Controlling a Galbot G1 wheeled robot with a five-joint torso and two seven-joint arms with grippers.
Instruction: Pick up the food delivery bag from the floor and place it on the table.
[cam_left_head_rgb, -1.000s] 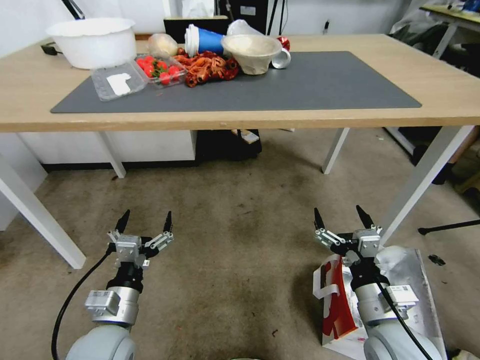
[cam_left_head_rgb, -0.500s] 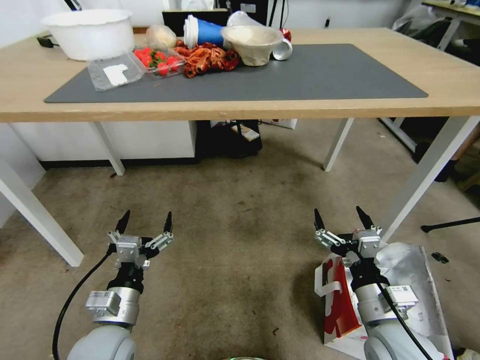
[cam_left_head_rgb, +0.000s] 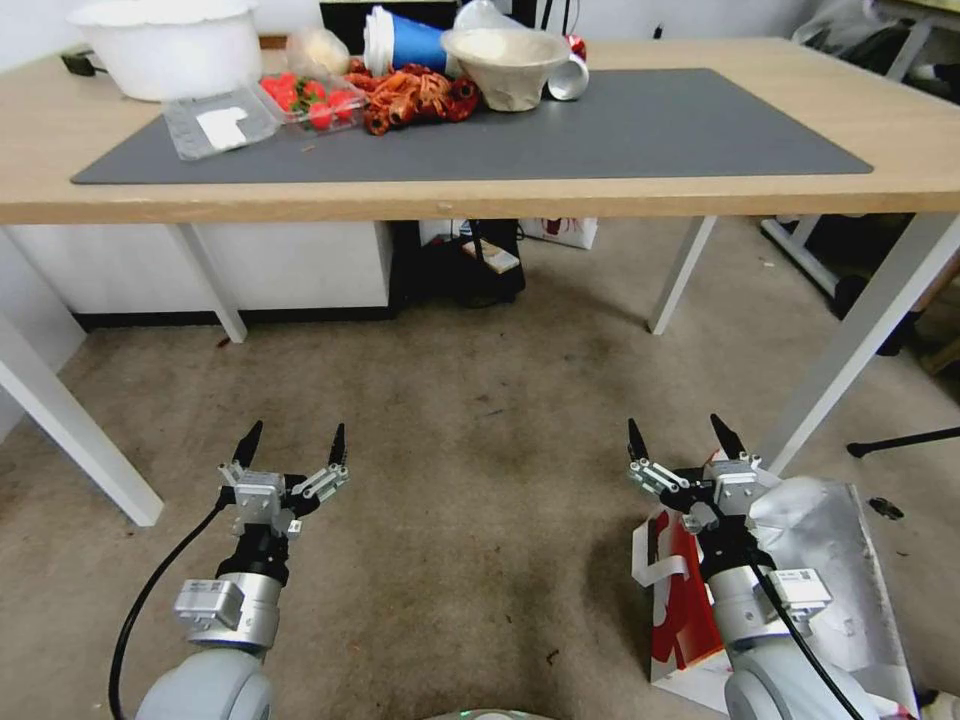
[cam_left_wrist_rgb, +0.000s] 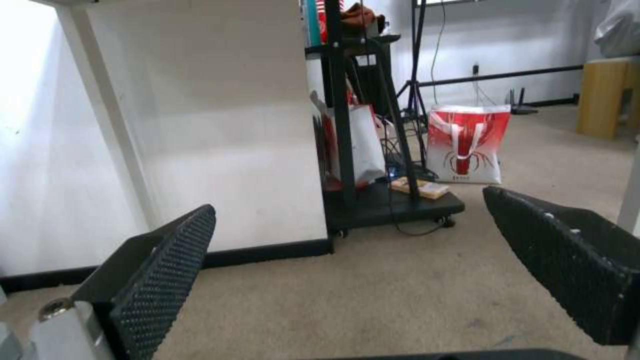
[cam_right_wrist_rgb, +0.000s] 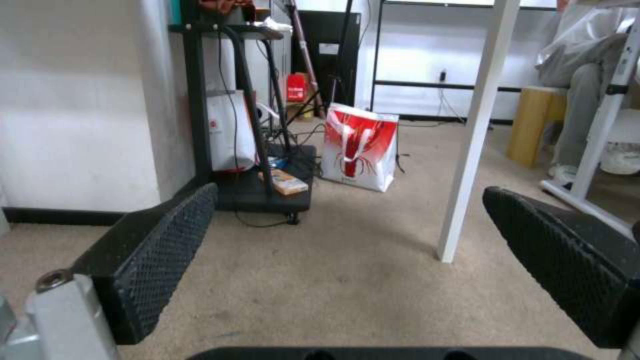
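- Left gripper: held low over the floor, fingers spread wide, nothing between them. In the left wrist view both pads stand well apart over bare carpet.
- Table: ahead of the robot. The far left part of its grey mat carries food containers. The bag is not on it.
- Right gripper: fingers spread wide, empty, held at the far end of the bag and pointing out past it, without gripping it. The right wrist view confirms the open pads.
- Bag: on the floor at the robot's right, beside a white table leg, partly covered by the right arm. Foil lining and a white loop handle are visible.
- Progress: no grasp made. Judged remaining: grasp the bag, lift it, place it on the table.
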